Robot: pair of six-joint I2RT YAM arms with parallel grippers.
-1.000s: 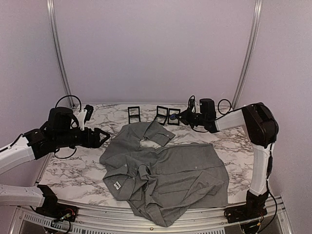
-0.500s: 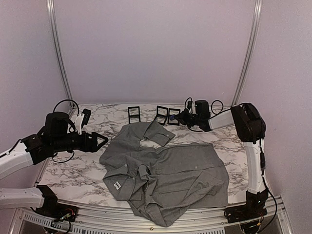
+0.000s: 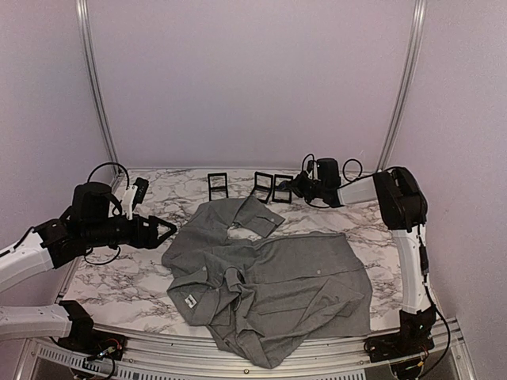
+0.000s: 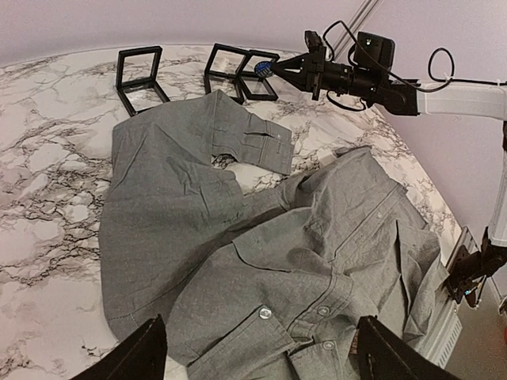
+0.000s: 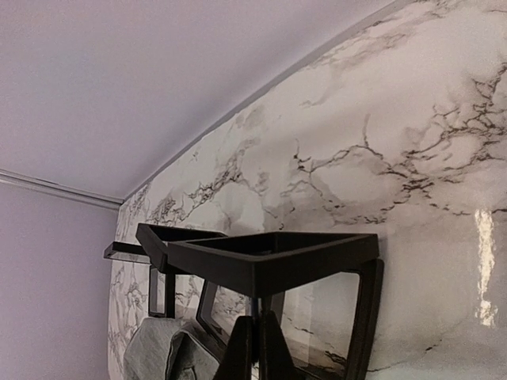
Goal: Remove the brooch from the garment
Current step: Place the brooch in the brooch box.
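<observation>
Garment (image 3: 269,277) lay rumpled mid-worktop (image 3: 103,273), collar toward the near edge; nothing pinned on it that I could see. Right end effector (image 3: 295,187) was at the black frames (image 3: 264,186) by the far edge, fingers pressed together; what was probably the brooch (image 4: 264,70), a small blue speck, sat at its tips, likely for setting down there. Left end effector (image 3: 168,229) hovered just beside the garment, fingers spread wide, holding nothing; presumably standing off. White neck label (image 3: 190,301) was too small to read; no other writing.

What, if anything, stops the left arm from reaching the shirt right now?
Likely nothing, so yes: its open fingers hover right beside the shirt, with only bare table between them.
</observation>
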